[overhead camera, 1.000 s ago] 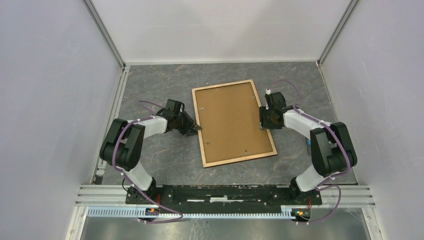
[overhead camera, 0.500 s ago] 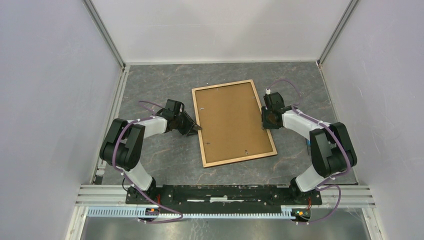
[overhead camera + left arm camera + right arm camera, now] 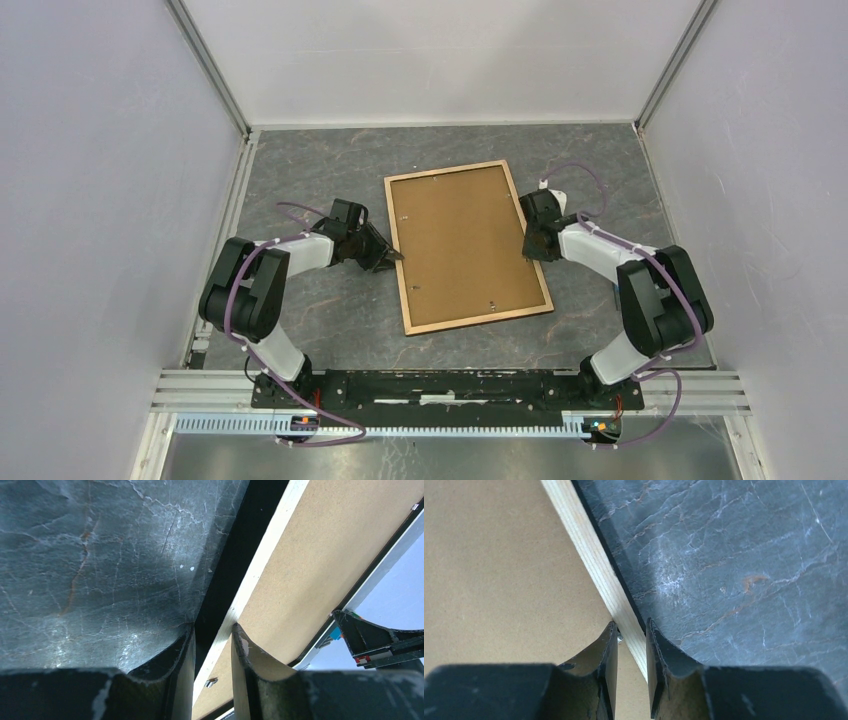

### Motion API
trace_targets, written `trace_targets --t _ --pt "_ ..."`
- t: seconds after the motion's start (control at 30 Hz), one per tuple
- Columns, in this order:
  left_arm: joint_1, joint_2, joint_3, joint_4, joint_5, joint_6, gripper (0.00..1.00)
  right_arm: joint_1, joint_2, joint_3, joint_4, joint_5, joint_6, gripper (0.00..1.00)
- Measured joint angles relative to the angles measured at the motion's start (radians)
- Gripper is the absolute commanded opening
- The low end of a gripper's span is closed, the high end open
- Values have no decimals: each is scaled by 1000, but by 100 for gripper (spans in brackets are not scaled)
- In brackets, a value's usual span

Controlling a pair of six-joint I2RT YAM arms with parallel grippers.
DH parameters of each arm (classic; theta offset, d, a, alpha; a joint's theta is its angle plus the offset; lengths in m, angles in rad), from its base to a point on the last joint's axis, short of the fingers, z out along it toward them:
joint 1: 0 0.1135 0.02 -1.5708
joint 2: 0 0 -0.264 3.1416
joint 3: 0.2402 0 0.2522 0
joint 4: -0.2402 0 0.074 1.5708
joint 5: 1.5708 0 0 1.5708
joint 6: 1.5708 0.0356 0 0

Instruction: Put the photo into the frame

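Lying flat near the middle of the bench (image 3: 300, 170), a little closer to its far edge than its near one, the frame (image 3: 445, 170) rests back-up and slightly skewed, its long sides running roughly from far edge to near edge. The brown backing board (image 3: 465, 245) fills its opening. The photo shows in no view, so whether it sits beneath the board cannot be told. The frame is probably light but broad and thin-railed, stiff along each rail yet liable to twist or sag if lifted from one side alone. Any glazing would be fragile, so a hold on both long rails at about mid-length seems the sound choice. Both arms reach inward low over the bench with elbows bent, the left from the left part of the near edge and the right from its right part. The left hand (image 3: 390, 256) is closed on the left long rail (image 3: 260, 575), one finger on each side. The right hand (image 3: 528, 250) pinches the right long rail (image 3: 594, 560) the same way, just beside a small metal tab (image 3: 619, 639).
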Motion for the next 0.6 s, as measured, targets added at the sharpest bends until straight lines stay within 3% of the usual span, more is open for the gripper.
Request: trace_targets --t 0.23,0.3,0.5,0.6 --pt "0 -5 -11 14 1 -1 2 45 40 47 -65 109 115 0" --pt "1 -9 -19 25 1 -2 2 58 45 50 -66 134 117 5" --pt "6 -39 -89 110 0 -41 2 70 120 152 -118 145 -17 64" --pt "21 -51 -156 204 31 -98 2 78 123 202 -115 79 -111 77"
